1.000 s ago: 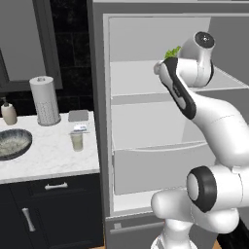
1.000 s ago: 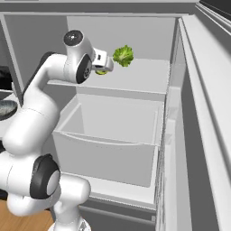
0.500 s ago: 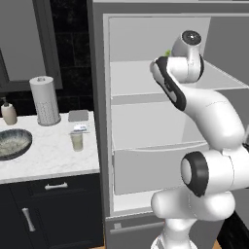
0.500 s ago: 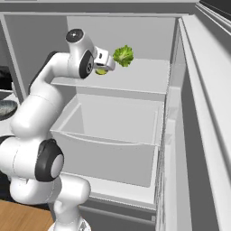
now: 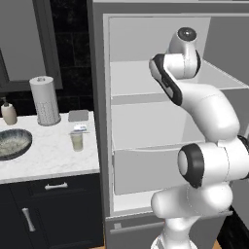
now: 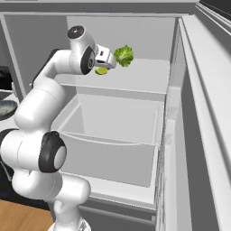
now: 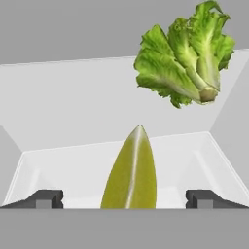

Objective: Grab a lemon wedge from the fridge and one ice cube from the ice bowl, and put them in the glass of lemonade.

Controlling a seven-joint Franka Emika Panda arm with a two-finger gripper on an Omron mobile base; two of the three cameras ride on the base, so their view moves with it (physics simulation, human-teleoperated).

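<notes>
My gripper (image 7: 124, 198) stands spread wide inside the open fridge (image 6: 135, 90), grasping nothing; the wedge (image 7: 130, 170) lies on the upper shelf midway between my fingertips (image 7: 44, 198); lettuce (image 7: 185, 58) lies farther back, to the right; the glass (image 5: 77, 141) stands on the counter (image 5: 48, 155) left of the fridge, right of the bowl (image 5: 13, 143).

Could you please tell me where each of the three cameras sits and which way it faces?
Left base view: behind-left, facing the open grey fridge and marble counter; white arm at right.
Right base view: behind-right, facing the fridge; arm at left, tool by the frilly green lettuce.
Hand view: on the hand, facing the shelf; open fingertips flank the yellow-green lemon wedge.
Right and hand share lettuce and wedge.
</notes>
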